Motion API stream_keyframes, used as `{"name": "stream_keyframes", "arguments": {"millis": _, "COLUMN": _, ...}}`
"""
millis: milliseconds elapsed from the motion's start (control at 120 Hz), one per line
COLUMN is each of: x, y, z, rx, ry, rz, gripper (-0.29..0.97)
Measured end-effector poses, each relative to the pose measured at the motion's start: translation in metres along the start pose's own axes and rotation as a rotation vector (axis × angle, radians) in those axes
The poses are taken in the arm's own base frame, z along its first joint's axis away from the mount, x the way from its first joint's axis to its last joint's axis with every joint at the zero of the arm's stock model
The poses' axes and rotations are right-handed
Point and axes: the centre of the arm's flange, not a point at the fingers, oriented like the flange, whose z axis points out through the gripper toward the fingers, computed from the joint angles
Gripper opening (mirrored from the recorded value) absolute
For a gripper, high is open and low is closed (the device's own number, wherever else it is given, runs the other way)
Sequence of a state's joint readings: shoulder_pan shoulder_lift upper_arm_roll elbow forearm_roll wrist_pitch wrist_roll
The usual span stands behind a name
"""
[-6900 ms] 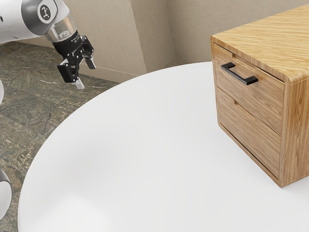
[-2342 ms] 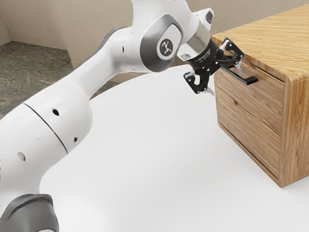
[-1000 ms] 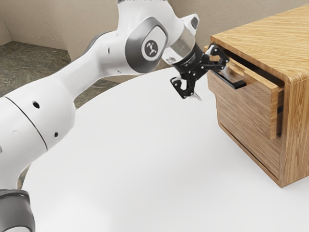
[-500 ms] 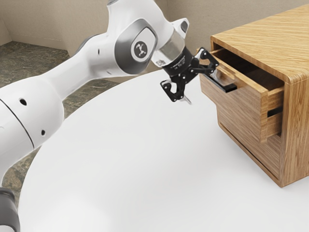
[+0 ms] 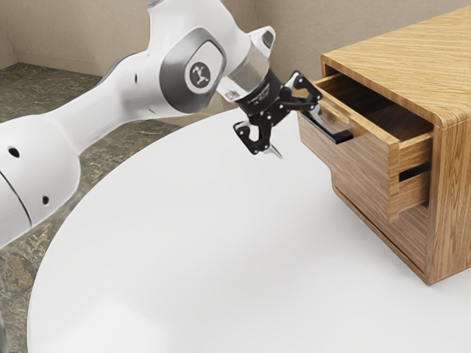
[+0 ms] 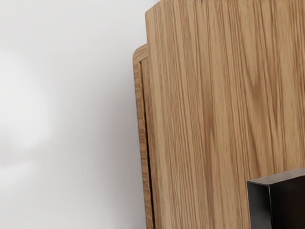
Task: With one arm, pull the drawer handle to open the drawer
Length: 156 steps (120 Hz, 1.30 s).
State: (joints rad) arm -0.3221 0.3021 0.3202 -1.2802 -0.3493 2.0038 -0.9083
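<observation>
A wooden cabinet stands on the round white table at the exterior view's right. Its top drawer is pulled out a good way toward the arm, and its inside shows. The drawer's black bar handle faces the arm. My black gripper sits at the far end of that handle, open, with its fingers spread wide. One finger reaches in at the handle; the other hangs free above the table. The wrist view shows the drawer front close up and one end of the handle.
A lower drawer sits flush in the cabinet below the open one. The white arm comes in from the exterior view's left, over the table's edge. Stone floor and beige walls lie behind.
The arm drew back toward the exterior view's left with its finger at the handle. The top drawer slid out further than half a second ago. At the start it was shut.
</observation>
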Motion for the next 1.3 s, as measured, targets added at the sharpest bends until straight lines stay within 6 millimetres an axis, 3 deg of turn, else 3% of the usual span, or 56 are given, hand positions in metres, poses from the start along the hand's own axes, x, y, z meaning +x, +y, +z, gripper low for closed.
{"name": "stream_keyframes", "arguments": {"millis": 317, "x": -0.001, "y": -0.002, "z": 0.002, "rx": 0.005, "ry": 0.005, "rz": 0.008, "gripper": 0.67}}
{"name": "stream_keyframes", "arguments": {"millis": 467, "x": -0.015, "y": 0.004, "z": 0.006, "rx": 0.0, "ry": -0.012, "rz": 0.027, "gripper": 0.67}}
{"name": "stream_keyframes", "arguments": {"millis": 717, "x": -0.022, "y": -0.003, "z": -0.006, "rx": -0.008, "ry": -0.027, "rz": 0.025, "gripper": 0.68}}
{"name": "stream_keyframes", "arguments": {"millis": 1300, "x": -0.026, "y": -0.026, "z": -0.015, "rx": -0.015, "ry": -0.031, "rz": 0.007, "gripper": 0.68}}
